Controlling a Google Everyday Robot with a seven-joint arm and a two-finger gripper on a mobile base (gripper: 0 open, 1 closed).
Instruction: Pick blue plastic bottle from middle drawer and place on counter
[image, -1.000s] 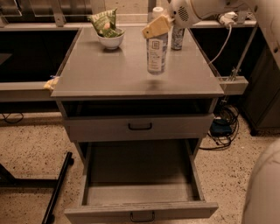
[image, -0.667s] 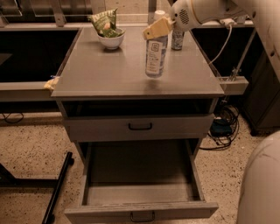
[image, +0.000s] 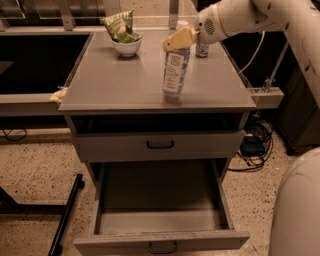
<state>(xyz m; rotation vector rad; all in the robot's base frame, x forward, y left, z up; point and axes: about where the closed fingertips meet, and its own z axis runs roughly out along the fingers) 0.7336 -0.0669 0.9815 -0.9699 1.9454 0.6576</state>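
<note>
Bottle (image: 175, 70): was held tilted at the surface (image: 110, 85), toward 5 o'clock from its centre. Its base was tilted, not yet flat on the grey top, back from every edge and wholly out of the drawer.
End effector (image: 174, 42): sat at the bottle's top, on an arm reaching in from 2 o'clock. It was still clenched on the bottle.
Reason for the pose: a hold near the top would let the bottle be brought vertical, so that its base met the surface squarely (a judgement).
Task stage: judged nearly complete. The bottle was still held at a tilt, leaving the setting down, the letting go and the retreat.
Drawer (image: 160, 200): stood pulled out at 6 o'clock, below the surface, its floor bare and holding nothing.
Closed drawer front (image: 200, 146): was shut, above the open drawer, with its contents hidden.
Bowl (image: 125, 47): was white and stood at 11 o'clock on the surface. It held a green packet (image: 119, 25) rising above its rim.
Can (image: 202, 49): stood at 1 o'clock, partly behind the arm and apart from the bottle.
Risk: the bottle was tall and narrow, so a sideways retreat might tip it.
</note>
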